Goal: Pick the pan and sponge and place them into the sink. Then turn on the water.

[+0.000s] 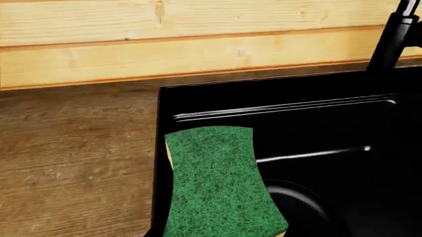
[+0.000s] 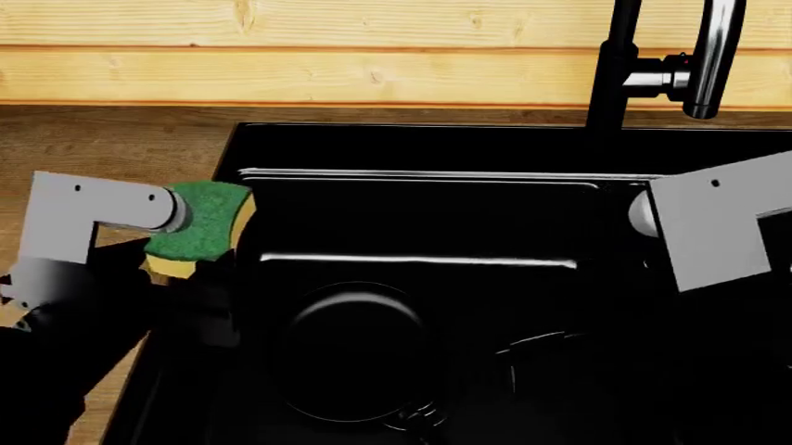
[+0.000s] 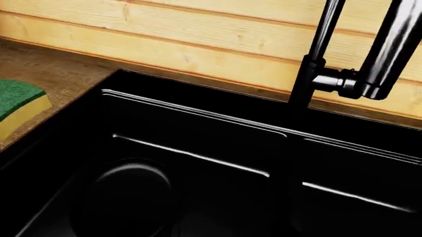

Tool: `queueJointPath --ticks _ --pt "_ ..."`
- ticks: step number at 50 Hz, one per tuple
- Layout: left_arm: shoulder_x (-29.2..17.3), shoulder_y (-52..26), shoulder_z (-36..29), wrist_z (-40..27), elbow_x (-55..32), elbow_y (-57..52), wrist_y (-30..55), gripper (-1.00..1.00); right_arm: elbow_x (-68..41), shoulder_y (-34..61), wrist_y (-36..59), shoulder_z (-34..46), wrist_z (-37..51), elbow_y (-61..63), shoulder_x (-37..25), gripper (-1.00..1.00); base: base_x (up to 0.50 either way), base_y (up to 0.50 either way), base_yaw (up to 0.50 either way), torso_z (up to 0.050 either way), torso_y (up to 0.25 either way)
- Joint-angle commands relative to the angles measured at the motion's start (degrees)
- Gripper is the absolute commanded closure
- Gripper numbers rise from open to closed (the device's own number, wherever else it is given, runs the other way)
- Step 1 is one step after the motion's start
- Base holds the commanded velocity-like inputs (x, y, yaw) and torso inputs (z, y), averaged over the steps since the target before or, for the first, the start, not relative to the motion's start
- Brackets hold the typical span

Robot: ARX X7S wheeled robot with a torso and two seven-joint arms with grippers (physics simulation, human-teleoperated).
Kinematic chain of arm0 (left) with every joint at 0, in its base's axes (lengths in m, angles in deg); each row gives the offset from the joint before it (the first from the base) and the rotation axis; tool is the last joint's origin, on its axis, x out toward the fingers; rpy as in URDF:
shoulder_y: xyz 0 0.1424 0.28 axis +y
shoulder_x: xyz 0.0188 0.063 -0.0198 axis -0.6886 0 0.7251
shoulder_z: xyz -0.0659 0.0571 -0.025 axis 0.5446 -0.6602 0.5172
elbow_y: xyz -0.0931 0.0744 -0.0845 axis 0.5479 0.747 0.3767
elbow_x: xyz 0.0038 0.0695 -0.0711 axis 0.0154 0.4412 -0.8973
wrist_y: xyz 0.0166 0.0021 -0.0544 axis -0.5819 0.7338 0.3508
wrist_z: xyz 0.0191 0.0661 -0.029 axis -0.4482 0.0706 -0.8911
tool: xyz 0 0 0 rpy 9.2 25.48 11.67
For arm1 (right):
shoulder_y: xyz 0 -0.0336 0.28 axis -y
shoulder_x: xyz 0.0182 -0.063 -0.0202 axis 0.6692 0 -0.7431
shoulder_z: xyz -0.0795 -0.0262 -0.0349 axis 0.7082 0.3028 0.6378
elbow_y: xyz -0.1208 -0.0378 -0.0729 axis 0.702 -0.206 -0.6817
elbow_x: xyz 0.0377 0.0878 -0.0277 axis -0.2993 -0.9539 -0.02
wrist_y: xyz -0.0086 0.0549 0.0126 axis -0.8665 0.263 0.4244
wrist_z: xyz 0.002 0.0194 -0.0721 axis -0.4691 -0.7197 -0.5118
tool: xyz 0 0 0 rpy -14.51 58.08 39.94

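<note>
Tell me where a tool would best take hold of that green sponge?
Across its two long sides, around the narrower middle. The sponge is a flat slab, green face up, with a waist-like curve in its edges. It lies at the sink's left rim, so coming down from above looks simplest.

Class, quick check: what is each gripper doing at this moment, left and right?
Left gripper: carrying the sponge at the sink's left rim; its jaws are hidden.
Right gripper: jaws out of sight, state cannot be told.
</note>
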Motion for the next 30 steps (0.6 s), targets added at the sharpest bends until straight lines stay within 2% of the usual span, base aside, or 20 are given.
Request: queueJointPath --ticks 1,9,13,25,30 --pt "4.9 -11.1 -9.6 9.6 -0.2 11.3 1.1 1.0 -6.1 -3.8 -2.5 -6.0 4.7 4.6 -5.8 -1.0 0.0 0.0 0.0 0.0 0.0" --pt "10.5 -14.8 -11.6 12.4 0.2 22.4 -0.1 1.0 -7.8 -6.0 -3.9 -8.0 5.8 6.6 -7.9 -1.0 0.0 0.0 0.0 0.0 0.0" --pt "12.3 -16.9 -15.2 14.9 2.4 29.5 -1.5 1.0 -10.3 -6.4 -4.4 -9.5 7.4 8.4 -9.7 -1.0 0.0 0.0 0.0 0.0 0.0" --pt "15.4 -16.9 -17.0 16.0 4.0 38.9 -5.2 1.0 -10.3 -13.3 -7.6 -12.7 7.4 11.3 -11.6 -1.0 0.0 0.0 0.0 0.0 0.0" --pt "15.8 -17.1 -20.6 16.5 5.4 39.5 -5.4 1.0 -10.0 -13.9 -8.1 -13.0 7.0 11.3 -11.4 -1.0 0.0 0.0 0.0 0.0 0.0"
